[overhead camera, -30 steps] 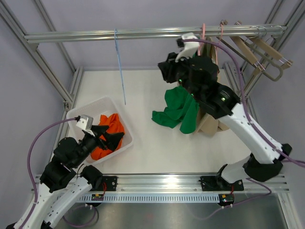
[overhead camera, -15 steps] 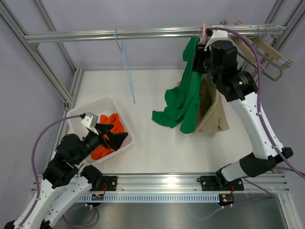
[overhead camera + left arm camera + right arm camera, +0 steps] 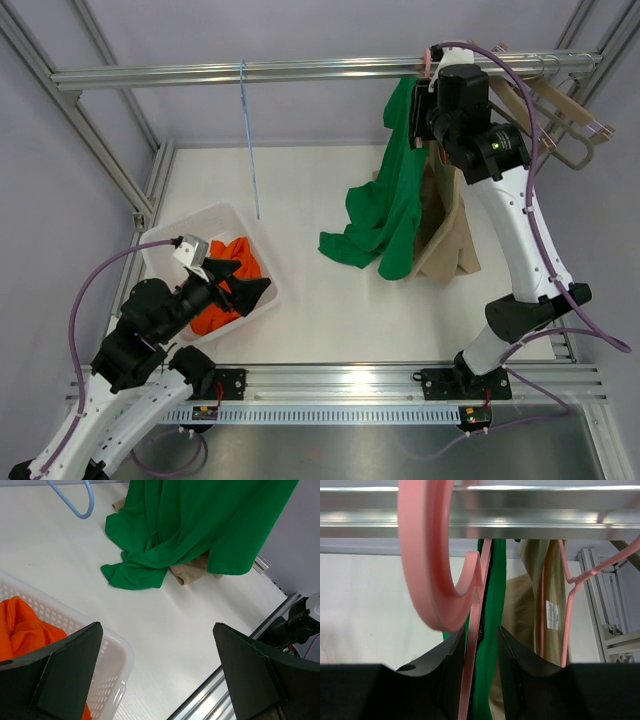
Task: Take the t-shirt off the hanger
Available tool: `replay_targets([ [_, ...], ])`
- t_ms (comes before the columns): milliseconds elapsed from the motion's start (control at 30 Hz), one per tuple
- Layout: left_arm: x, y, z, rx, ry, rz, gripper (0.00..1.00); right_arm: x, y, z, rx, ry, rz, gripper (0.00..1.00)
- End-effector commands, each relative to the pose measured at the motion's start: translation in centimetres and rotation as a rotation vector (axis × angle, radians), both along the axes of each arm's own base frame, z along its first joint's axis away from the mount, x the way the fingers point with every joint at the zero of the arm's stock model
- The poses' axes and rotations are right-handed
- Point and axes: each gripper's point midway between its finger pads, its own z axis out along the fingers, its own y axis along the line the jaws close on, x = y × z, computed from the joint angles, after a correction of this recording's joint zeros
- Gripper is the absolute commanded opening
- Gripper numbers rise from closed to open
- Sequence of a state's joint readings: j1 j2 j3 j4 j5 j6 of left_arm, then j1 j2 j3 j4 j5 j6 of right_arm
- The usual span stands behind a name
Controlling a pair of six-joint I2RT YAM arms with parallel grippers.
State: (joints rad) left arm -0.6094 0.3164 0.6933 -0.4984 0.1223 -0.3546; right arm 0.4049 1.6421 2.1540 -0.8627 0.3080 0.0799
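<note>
The right hand (image 3: 481, 640) is up at the rail (image 3: 250, 72), closing on the collar of the green t-shirt (image 3: 395, 190) together with the neck of the pink hanger (image 3: 427, 570) hooked over that rail. The t-shirt hangs from the hanger, its lower part pooled on the worktop (image 3: 320, 300) against a tan garment (image 3: 445, 240). The left hand (image 3: 235, 283) is spread wide, grasping nothing, above the white basket (image 3: 190, 225) with an orange garment (image 3: 235, 255).
</note>
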Motion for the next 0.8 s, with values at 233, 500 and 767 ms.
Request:
replay_targets([
  [233,-0.1,-0.5,1.3,-0.027,-0.047,-0.03,0.99,1.1,-0.9,-0.4,-0.064,0.015,-0.041,0.22],
  [500,0.0,-0.6,1.4,-0.027,-0.046,-0.033,0.99,0.1,-0.9,4.4,0.012,-0.13,-0.029,0.0],
  [767,-0.1,-0.7,1.2,-0.024,-0.039,-0.039,0.99,-2.2,-0.8,9.8,0.073,-0.328,0.02,0.0],
])
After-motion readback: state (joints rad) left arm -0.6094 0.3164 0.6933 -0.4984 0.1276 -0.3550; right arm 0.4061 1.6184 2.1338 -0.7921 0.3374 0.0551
